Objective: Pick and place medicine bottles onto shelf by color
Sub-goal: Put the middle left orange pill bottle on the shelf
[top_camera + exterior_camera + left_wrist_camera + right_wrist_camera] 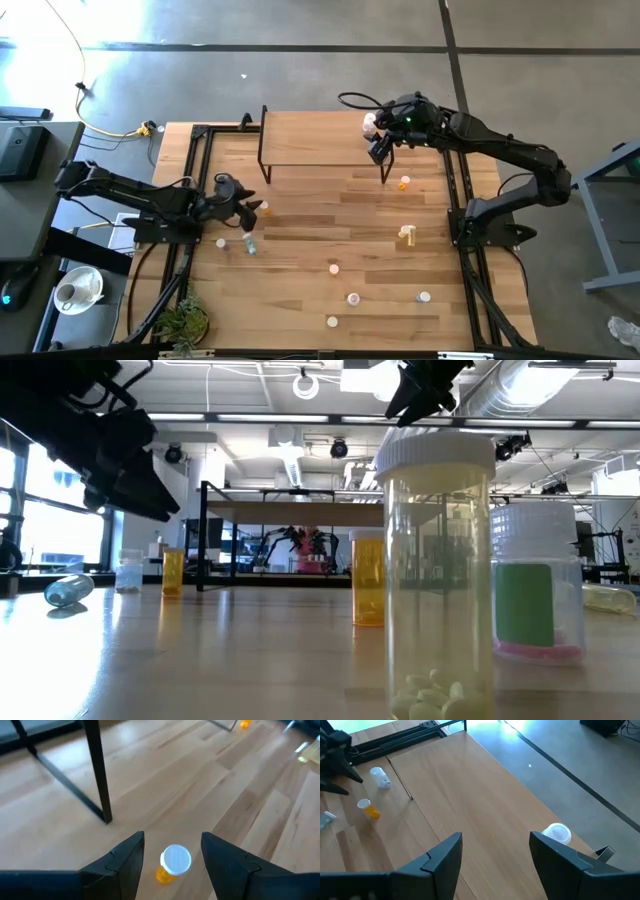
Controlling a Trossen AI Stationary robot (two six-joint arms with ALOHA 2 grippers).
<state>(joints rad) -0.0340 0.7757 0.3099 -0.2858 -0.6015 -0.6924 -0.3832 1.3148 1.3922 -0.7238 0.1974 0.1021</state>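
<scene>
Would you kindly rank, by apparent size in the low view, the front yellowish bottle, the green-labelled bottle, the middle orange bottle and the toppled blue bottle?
1. Yellowish bottle, nearest the camera.
2. Green-labelled bottle.
3. Middle orange bottle.
4. Toppled blue bottle.
Nearness exaggerates the first two.

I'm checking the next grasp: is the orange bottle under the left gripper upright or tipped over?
Upright. In the left wrist view the orange bottle shows its round white cap facing up, between the open fingers of the left gripper.
</scene>
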